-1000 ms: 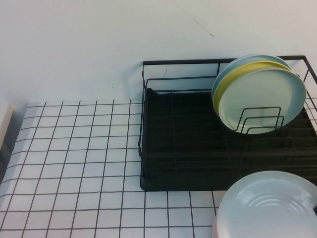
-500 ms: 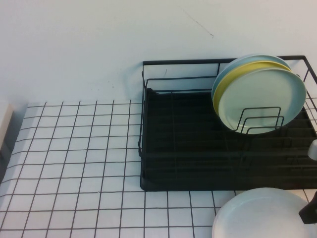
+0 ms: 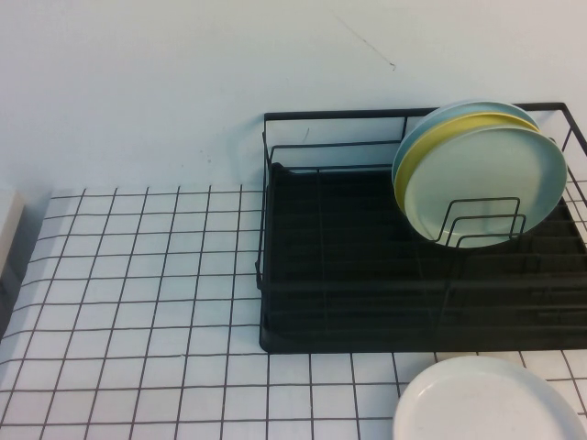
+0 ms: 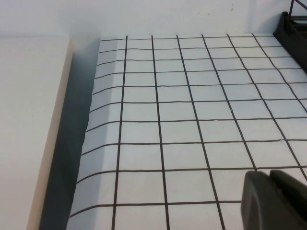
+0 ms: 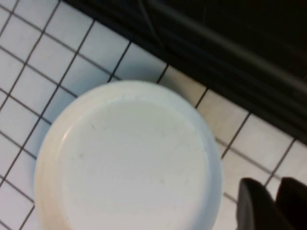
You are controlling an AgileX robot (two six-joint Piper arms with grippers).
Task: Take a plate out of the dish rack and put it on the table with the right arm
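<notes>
The plate [image 3: 486,403], white-faced with a pale mint rim, lies flat on the gridded table [image 3: 138,275] just in front of the black dish rack [image 3: 339,266], at the bottom right of the high view. In the right wrist view the plate [image 5: 129,158] lies below, with the rack [image 5: 216,43] beyond it. My right gripper [image 5: 271,184] hovers beside the plate's rim, apart from it, with a narrow gap between its empty fingers. It is out of the high view. My left gripper [image 4: 270,173] is shut and empty over the table's left part.
Three plates stand at the rack's right end: a mint-faced one [image 3: 481,179] in front, a yellow one [image 3: 413,160] and a pale blue one [image 3: 449,112] behind. A white block [image 4: 29,120] borders the table's left edge. The rack's corner [image 4: 292,28] shows in the left wrist view.
The plate came down from a tilted, raised position to lie flat on the table. The right gripper, at the right edge half a second ago, has left the high view.
</notes>
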